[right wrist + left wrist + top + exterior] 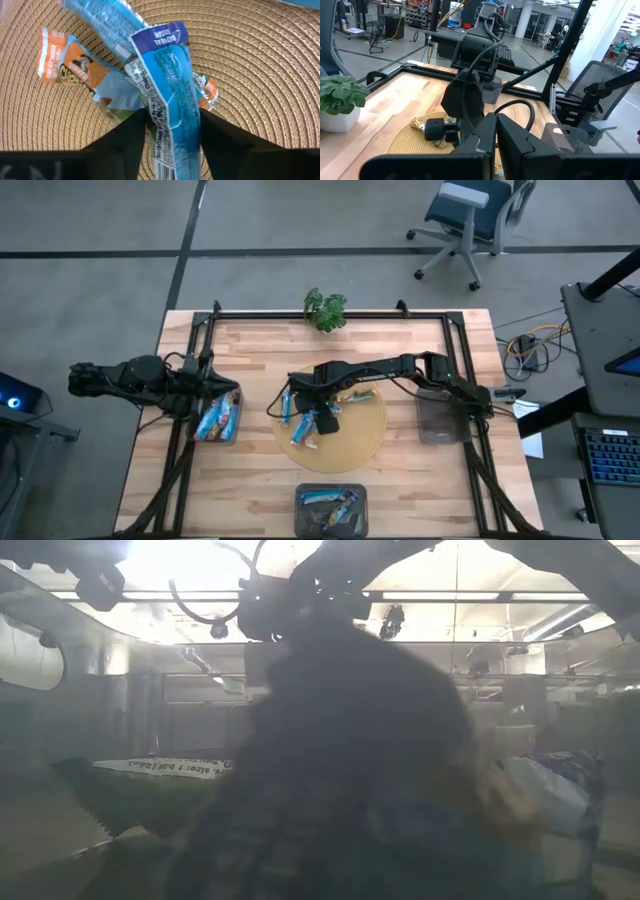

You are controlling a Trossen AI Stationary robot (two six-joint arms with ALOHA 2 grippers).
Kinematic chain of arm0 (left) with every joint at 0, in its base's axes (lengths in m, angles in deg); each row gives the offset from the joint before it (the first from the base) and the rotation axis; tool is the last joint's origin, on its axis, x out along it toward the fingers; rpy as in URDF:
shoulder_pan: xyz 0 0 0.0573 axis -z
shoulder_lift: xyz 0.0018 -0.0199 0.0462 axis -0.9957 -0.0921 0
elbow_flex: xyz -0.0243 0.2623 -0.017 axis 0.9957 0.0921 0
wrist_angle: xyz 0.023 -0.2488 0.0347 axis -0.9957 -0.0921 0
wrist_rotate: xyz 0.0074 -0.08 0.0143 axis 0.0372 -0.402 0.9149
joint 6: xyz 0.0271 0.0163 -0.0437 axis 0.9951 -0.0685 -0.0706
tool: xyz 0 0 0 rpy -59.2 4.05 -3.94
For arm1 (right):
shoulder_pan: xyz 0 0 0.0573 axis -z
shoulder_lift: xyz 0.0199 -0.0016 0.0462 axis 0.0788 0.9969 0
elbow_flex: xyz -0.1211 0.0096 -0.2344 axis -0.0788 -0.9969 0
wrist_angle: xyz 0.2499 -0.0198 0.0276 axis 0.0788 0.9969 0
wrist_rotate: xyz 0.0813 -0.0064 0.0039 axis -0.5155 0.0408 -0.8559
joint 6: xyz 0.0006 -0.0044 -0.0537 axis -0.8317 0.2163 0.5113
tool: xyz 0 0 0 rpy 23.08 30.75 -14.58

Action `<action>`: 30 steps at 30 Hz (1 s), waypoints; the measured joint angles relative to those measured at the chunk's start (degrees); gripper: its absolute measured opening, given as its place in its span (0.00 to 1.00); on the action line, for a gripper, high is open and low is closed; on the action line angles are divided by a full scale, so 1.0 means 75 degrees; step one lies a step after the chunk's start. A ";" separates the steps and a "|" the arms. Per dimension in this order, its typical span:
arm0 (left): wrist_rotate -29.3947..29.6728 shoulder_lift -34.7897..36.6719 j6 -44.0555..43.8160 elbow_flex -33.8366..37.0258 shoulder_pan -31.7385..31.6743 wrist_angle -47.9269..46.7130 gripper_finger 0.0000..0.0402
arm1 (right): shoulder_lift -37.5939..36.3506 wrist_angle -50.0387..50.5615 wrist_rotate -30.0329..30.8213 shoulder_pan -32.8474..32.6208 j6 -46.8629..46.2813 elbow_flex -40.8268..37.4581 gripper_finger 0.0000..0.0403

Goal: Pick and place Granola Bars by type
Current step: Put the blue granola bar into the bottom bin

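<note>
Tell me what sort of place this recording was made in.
Most likely a robotics lab or workshop: a wooden table in a black frame on a bare grey floor, an office chair and a keyboard beside it, and a large open hall with racks behind in the left wrist view.

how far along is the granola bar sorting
Partly done. The left bin and the near bin already hold bars. In hand: the right gripper has its fingers around a blue bar. Several bars remain on the woven mat; the right bin looks empty.
</note>
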State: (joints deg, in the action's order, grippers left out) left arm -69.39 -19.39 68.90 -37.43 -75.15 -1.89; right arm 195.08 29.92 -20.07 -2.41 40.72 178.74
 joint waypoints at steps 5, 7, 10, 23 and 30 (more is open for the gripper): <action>-0.0003 0.0000 -0.0032 0.0000 0.0000 0.0000 0.00 | -0.0003 0.0029 -0.0003 0.0000 0.0025 0.0031 0.28; -0.0003 0.0000 -0.0032 0.0000 -0.0002 0.0000 0.00 | -0.0003 0.0032 0.0005 0.0000 0.0025 0.0084 0.25; -0.0003 0.0000 -0.0032 0.0000 0.0000 0.0002 0.00 | -0.0003 0.0088 0.0007 0.0003 0.0028 0.0181 0.20; -0.0012 0.0000 -0.0052 0.0003 0.0000 0.0000 0.00 | -0.0003 0.1103 -0.0058 -0.0011 0.0202 0.1089 0.13; -0.0016 0.0000 -0.0054 0.0003 -0.0001 0.0001 0.00 | -0.0029 0.2328 -0.0732 -0.0177 0.0229 0.2075 0.13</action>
State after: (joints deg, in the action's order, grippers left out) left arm -69.51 -19.39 68.50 -37.41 -75.16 -1.88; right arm 194.86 47.38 -25.56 -3.74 42.44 194.30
